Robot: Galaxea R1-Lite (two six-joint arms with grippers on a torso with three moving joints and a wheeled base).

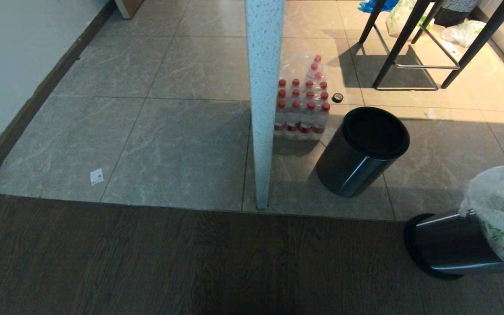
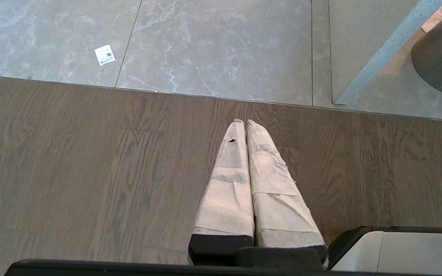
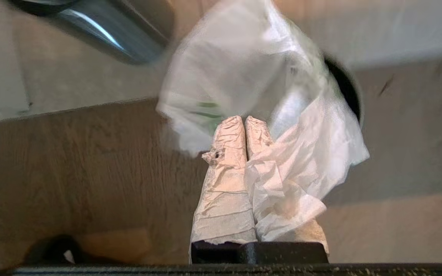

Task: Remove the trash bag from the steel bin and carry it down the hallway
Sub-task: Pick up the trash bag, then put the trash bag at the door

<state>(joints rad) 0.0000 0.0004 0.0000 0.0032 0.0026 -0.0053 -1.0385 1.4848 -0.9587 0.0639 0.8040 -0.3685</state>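
From the upright steel bin (image 1: 449, 251), crinkly green-printed trash bag (image 1: 503, 214) bulges.

The bin (image 1: 449, 249) at lower right of the head view is shiny brushed steel with a black plastic ring. The bag (image 1: 503, 214) is thin, crinkly, translucent white plastic with green print. The floorboards (image 1: 169, 262) are matt, grained dark wood; the tiles (image 1: 182, 144) are glossy and marbled. The right gripper (image 3: 245, 122) wears creased pale wrapping.
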